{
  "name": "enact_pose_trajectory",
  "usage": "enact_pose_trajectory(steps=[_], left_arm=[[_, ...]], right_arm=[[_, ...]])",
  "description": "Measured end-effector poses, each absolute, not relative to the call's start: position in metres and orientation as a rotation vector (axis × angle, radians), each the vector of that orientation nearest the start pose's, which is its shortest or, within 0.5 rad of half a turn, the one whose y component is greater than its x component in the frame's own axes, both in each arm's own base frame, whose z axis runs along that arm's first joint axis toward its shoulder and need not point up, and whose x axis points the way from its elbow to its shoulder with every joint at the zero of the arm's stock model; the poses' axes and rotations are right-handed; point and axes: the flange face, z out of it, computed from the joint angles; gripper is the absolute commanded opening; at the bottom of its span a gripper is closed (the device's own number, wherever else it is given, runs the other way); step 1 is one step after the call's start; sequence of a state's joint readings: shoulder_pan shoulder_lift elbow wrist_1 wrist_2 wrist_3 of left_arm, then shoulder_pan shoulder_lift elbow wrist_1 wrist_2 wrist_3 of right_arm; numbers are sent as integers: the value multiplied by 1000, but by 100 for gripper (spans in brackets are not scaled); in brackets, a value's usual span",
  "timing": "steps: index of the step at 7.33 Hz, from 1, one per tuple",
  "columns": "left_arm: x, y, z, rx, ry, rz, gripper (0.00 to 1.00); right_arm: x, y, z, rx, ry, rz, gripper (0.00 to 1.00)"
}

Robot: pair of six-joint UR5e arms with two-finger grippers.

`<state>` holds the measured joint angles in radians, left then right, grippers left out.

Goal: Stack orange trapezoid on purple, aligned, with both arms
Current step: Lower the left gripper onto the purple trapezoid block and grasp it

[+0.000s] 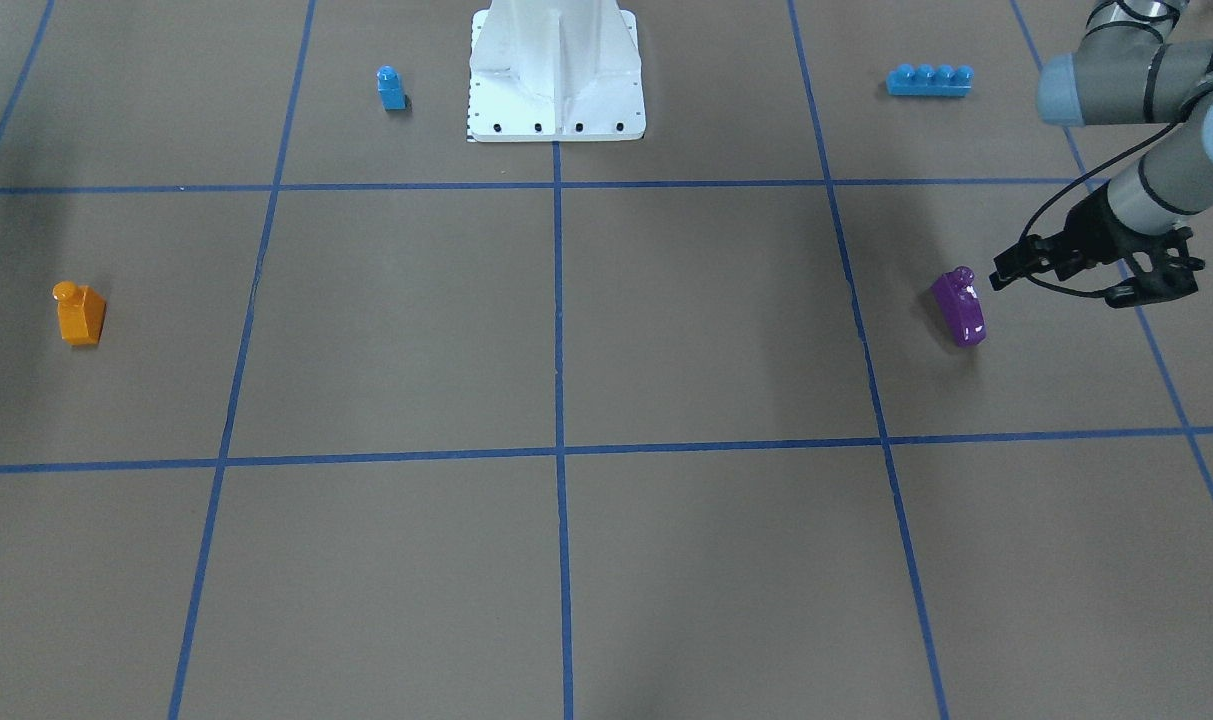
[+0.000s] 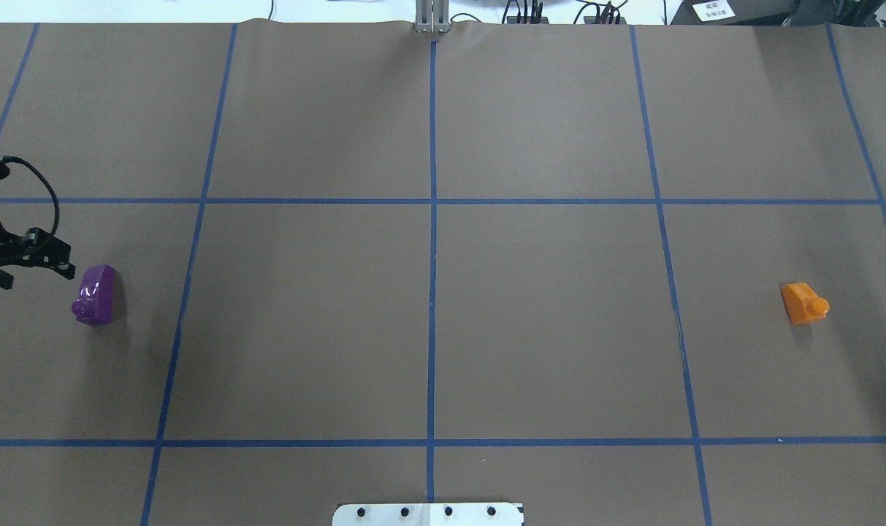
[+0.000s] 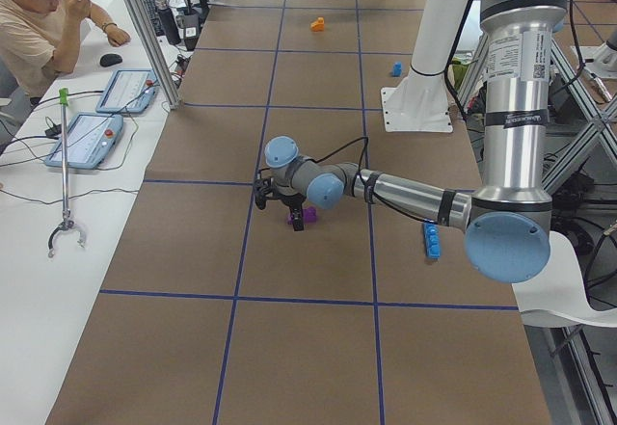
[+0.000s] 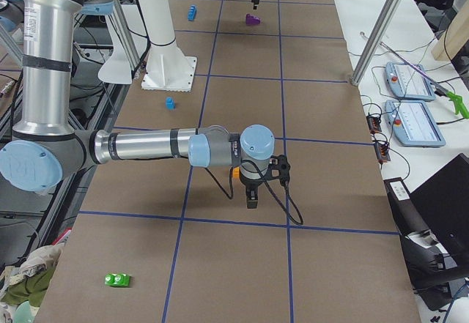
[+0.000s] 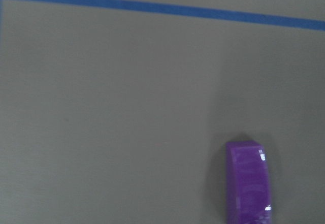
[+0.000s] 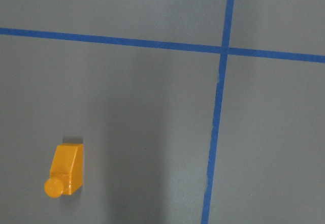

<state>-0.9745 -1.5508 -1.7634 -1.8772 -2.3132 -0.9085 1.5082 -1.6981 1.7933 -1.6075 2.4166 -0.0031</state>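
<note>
The orange trapezoid [image 1: 79,313] stands alone on the brown table; it also shows in the overhead view [image 2: 804,303] and the right wrist view [image 6: 65,170]. The purple block [image 1: 959,307] stands at the other end, also in the overhead view [image 2: 96,294] and the left wrist view [image 5: 249,181]. My left gripper [image 1: 1058,285] is open and empty, just beside the purple block on its outer side and apart from it [image 2: 37,277]. My right gripper [image 4: 251,200] shows only in the right side view, pointing down; it is open.
A small blue single-stud block [image 1: 391,88] and a long blue four-stud brick [image 1: 929,80] sit either side of the white robot base [image 1: 556,100]. A green block [image 4: 117,280] lies at the table's right end. Blue tape lines grid the table.
</note>
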Motion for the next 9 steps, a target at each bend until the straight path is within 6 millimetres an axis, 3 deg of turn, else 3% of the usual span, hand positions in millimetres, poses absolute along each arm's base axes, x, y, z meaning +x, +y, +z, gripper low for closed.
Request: enact_pose_trajectory(steps=[2,3,4,6,8,9], left_arm=[[269,-440,537,-194,812,-116,93],[278,-440,542,-202,799,-113,83],[285,-441,549,-210,787,-112,63],[290,-442,556,-222,775,-114,0],[294,-446,550,-216,780,-112,0],[299,-452,536,-202,796,-108,0]], right_arm=[[30,-443,607,27,-861,-86,100],[30,-442,607,26,-865,-86,100],[30,-442,607,25,-867,-85,100],[29,-442,608,21,-868,-85,100],[27,-442,609,18,-868,-87,100],[26,-442,609,17,-869,-89,100]])
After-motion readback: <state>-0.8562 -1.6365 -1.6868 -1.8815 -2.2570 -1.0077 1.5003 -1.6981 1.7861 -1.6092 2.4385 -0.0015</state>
